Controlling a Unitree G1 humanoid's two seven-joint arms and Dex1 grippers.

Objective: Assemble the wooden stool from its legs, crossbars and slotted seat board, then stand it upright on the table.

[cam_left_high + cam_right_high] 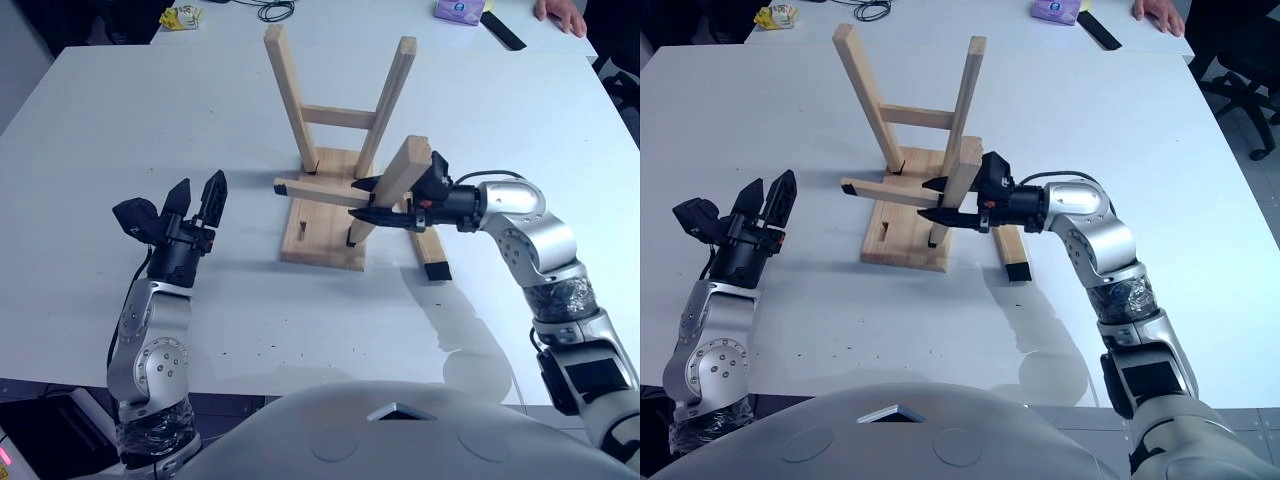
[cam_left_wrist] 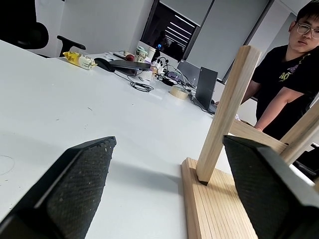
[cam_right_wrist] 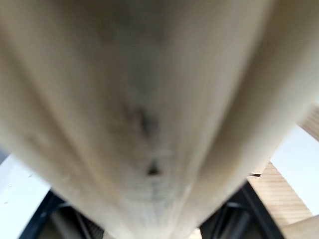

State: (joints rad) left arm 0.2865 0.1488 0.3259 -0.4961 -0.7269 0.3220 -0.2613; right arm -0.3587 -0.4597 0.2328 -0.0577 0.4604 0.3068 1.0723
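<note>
The slotted seat board (image 1: 318, 250) lies flat in the middle of the white table. Two legs (image 1: 291, 95) (image 1: 389, 98) stand upright in its far end, joined by a crossbar (image 1: 340, 117). My right gripper (image 1: 372, 200) is shut on a third leg (image 1: 403, 172), which leans over the board's right side with its dark lower end near the board. A second crossbar (image 1: 315, 192) sticks out from that leg toward the left. This leg's wood (image 3: 149, 109) is pressed close to the right wrist camera. My left gripper (image 1: 200, 200) hangs open left of the board, its pads (image 2: 75, 184) apart.
A loose wooden piece (image 1: 432, 255) with a dark end lies on the table just right of the board, under my right wrist. A yellow packet (image 1: 183, 15), a purple packet (image 1: 458, 10) and a black bar (image 1: 503, 30) sit at the far edge.
</note>
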